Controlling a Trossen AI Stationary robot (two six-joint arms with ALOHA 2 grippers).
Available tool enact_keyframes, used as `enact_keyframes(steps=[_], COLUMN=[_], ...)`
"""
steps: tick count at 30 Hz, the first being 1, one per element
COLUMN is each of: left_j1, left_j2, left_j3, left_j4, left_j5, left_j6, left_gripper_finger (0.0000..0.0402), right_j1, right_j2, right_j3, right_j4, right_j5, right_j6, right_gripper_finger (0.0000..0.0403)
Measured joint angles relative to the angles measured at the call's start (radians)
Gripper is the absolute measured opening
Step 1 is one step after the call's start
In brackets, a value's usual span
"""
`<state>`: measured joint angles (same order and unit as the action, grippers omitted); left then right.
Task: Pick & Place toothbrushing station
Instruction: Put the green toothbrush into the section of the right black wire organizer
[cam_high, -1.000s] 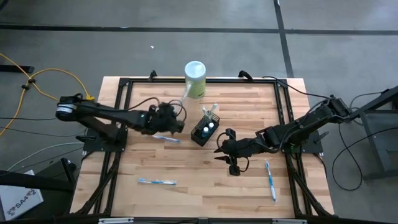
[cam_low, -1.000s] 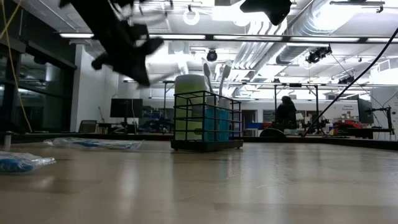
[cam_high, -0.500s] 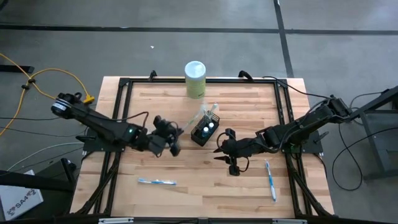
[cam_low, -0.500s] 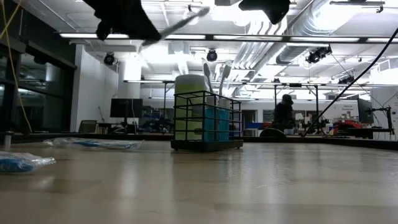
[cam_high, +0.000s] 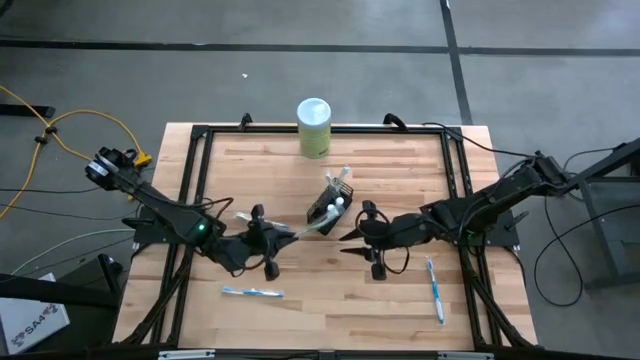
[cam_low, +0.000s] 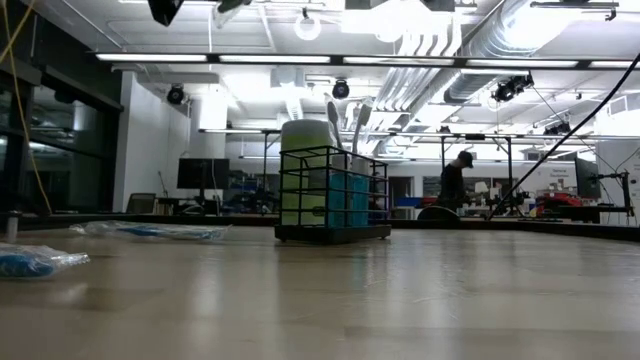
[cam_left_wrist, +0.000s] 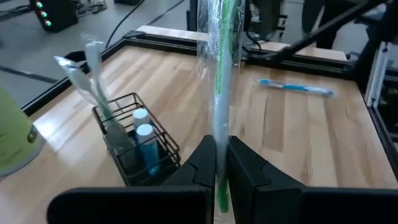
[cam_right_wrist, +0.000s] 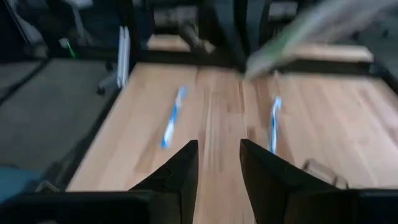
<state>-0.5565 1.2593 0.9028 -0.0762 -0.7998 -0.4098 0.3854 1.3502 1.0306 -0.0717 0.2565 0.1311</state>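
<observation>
Here, my left fingers (cam_left_wrist: 221, 163) are clamped on a wrapped green-handled toothbrush (cam_left_wrist: 220, 93), which runs straight out from between the two pads toward the black mesh holder (cam_high: 329, 206). From above, that hand sits over the bench (cam_high: 400, 160) just beside the holder on the side nearer the bench's front edge, and the wrapped brush (cam_high: 308, 229) reaches up to the holder's wall. My right fingers (cam_right_wrist: 217, 163) stand partly apart with nothing between them; that hand (cam_high: 362, 238) hangs just on the other side of the holder, also toward the front.

The holder stands upright on pale wooden planks, near the middle of the bench. Inside it are two teal white-capped tubes (cam_left_wrist: 145, 140) side by side and wrapped toothbrushes (cam_left_wrist: 94, 81) leaning out over its rim. Behind the holder, toward the bench's back edge, stands a pale green canister (cam_high: 313, 126) with a white lid. Well apart from the holder lie two loose white-and-blue toothbrushes: one (cam_high: 253, 292) near the front edge on my left side, another (cam_high: 434, 288) near the front on my right side. A black frame borders the bench top.

From bench height, the holder (cam_low: 332, 195) stands against a bright workshop: ceiling strip lights, round ducts, desks with monitors, and a person (cam_low: 454, 180) standing well behind it. A crinkled wrapper (cam_low: 150, 231) lies on the planks off to the holder's side.
</observation>
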Motion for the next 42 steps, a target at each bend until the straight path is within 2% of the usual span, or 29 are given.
enact_keyframes(steps=[11,28,42], left_j1=[-0.030,-0.026,0.011], left_j2=[0.087,0.088,0.088], left_j3=[0.000,0.000,-0.001], left_j4=[0.253,0.264,0.310], left_j5=[0.024,0.043,0.016], left_j6=[0.228,0.245,0.295], left_gripper_finger=[0.0009,0.0009,0.0009], right_j1=[0.001,0.001,0.001], right_j2=[-0.003,-0.003,-0.003], right_j3=[0.001,0.001,0.001], right_j4=[0.123,0.263,0.344], right_j5=[0.058,0.048,0.023], right_j6=[-0.061,-0.133,-0.147], right_gripper_finger=[0.0109,0.0109,0.0109])
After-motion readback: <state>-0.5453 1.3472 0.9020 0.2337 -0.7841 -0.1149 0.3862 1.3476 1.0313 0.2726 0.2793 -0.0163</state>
